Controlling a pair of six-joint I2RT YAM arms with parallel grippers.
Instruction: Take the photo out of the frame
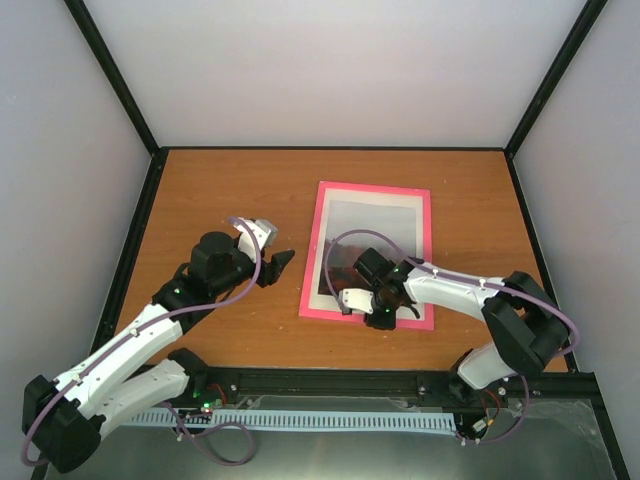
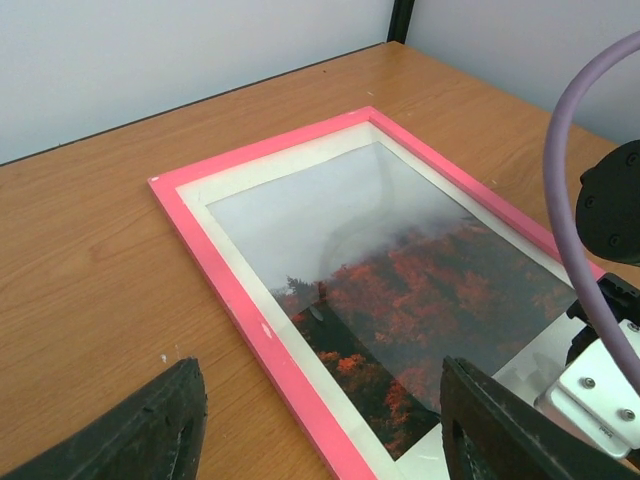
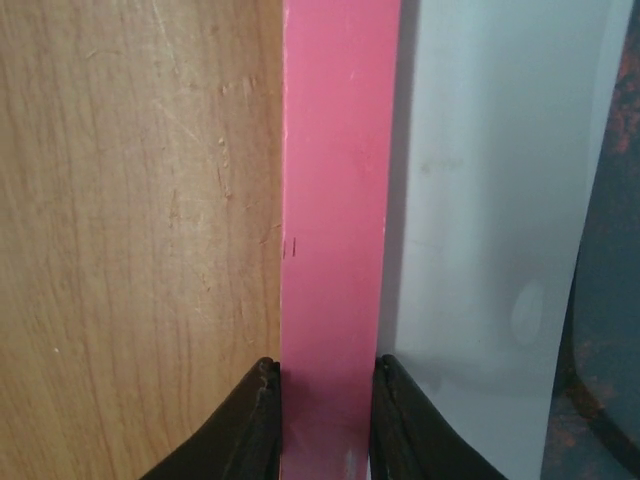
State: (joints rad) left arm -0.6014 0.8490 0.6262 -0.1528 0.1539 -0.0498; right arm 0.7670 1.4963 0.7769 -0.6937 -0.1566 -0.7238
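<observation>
Right claw (image 3: 322, 400) is pinched onto the near rail of the frame (image 1: 372, 187), 2 fingers (image 3: 250, 425) either side; its arm (image 1: 450, 288) covers the bottom of the photo (image 1: 372, 225) from above. Left claw (image 2: 320, 378) is part open, empty. Brown wood table (image 1: 220, 200), pale walls (image 1: 340, 70). Frame lies flat right of centre, long side running away from the near edge, sky end far.

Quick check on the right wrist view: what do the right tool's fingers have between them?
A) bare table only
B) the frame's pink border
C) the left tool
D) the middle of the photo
B: the right tool has one finger on each side of the frame at its pink border, with table on one side and white mat on the other.
</observation>
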